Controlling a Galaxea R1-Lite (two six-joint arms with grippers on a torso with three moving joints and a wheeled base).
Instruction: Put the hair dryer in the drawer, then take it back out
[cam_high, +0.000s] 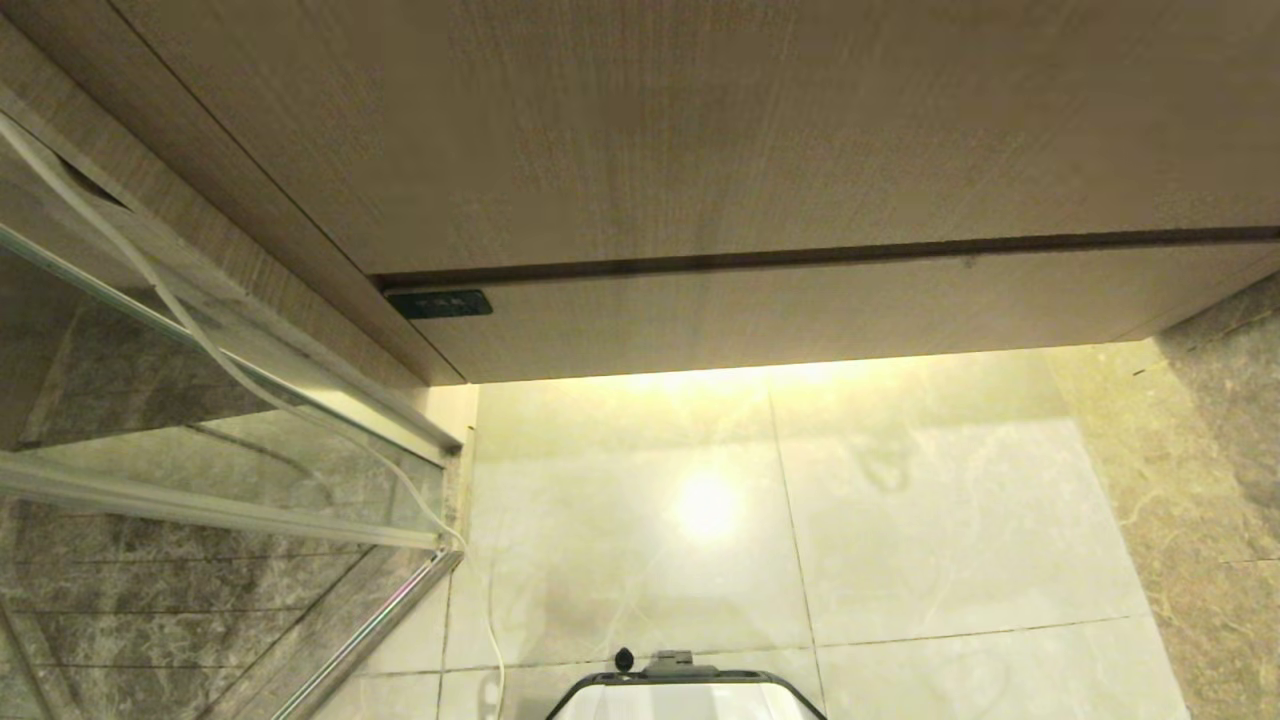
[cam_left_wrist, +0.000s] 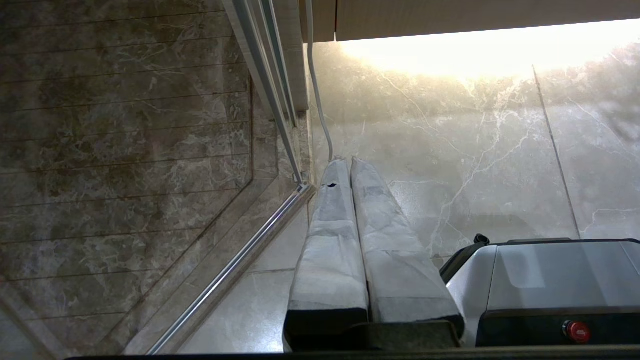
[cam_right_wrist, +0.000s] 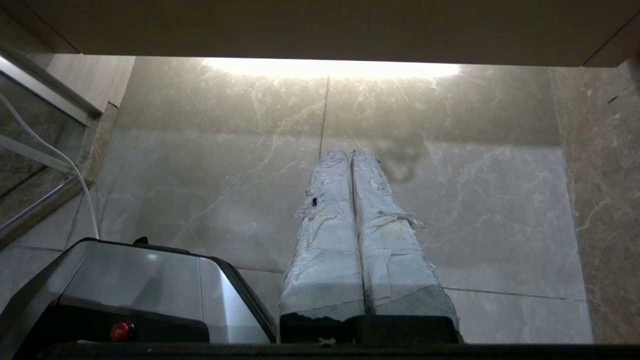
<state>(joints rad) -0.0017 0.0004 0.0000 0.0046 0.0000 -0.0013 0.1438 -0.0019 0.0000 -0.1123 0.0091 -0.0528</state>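
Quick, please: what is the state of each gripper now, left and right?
Left gripper: shut, holding nothing.
Right gripper: shut, holding nothing.

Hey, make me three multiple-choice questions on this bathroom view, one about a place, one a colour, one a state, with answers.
1. Where is the small black panel?
A. left end of the lower beige wood-grain cabinet front
B. on the floor
C. on the glass

2. What colour is the thin cord running along the glass partition?
A. red
B. white
C. black

3. How do the left hand and right hand stand?
A. both wide open
B. both shut, empty
C. each gripping a towel

Answers: A, the panel sits just under the dark seam at that end; B, the cord looks white; B, the padded fingers lie together above the pale marble floor.
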